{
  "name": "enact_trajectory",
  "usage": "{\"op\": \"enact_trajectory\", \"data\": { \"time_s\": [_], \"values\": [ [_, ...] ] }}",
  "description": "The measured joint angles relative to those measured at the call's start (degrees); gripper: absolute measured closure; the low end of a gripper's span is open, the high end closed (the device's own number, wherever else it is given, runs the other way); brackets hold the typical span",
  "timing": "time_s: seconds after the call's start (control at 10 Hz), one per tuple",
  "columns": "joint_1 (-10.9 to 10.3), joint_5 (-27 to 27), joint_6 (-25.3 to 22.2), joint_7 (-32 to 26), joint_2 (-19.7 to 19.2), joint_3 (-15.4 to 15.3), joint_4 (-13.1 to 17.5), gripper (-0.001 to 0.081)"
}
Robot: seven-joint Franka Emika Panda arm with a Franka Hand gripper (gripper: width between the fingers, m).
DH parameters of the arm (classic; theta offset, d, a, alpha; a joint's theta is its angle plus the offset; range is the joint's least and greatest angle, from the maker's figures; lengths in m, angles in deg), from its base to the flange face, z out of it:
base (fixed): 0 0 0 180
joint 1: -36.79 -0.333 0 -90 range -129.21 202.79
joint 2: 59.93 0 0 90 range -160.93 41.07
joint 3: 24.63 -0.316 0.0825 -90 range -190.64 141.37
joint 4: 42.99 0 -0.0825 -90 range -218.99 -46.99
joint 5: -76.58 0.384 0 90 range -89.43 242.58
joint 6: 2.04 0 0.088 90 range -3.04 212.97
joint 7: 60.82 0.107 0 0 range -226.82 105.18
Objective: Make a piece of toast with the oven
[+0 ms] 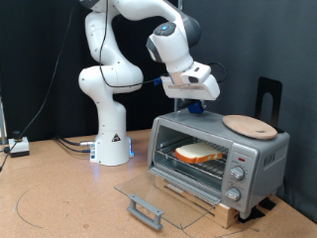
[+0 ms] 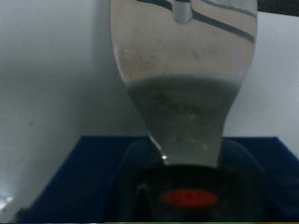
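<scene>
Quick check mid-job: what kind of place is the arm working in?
Probably a lab bench mocked up as a kitchen: a toaster oven stands with the toast inside, on a brown table with loose cables and plain walls.

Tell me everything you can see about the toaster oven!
The oven is a boxy silver countertop toaster oven on a wooden base. Its glass door hangs open, lying flat, grey handle in front. The piece of toast lies on the wire rack inside. Round knobs sit on its front panel, and a round wooden board rests on top.
</scene>
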Motion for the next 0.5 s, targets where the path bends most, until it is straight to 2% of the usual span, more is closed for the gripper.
{"op": "enact_trajectory", "data": {
  "time_s": [0.2, 0.4, 0.5],
  "values": [
    [-0.01, 2.16, 1.25, -0.16, -0.11, -0.99, -0.10, 0.0415],
    [-0.01, 4.65, 2.49, -1.65, 0.26, -0.87, 0.11, 0.0108],
    [-0.01, 6.00, 2.48, -2.98, 1.00, -0.26, 0.31, 0.0108]
  ]
}}
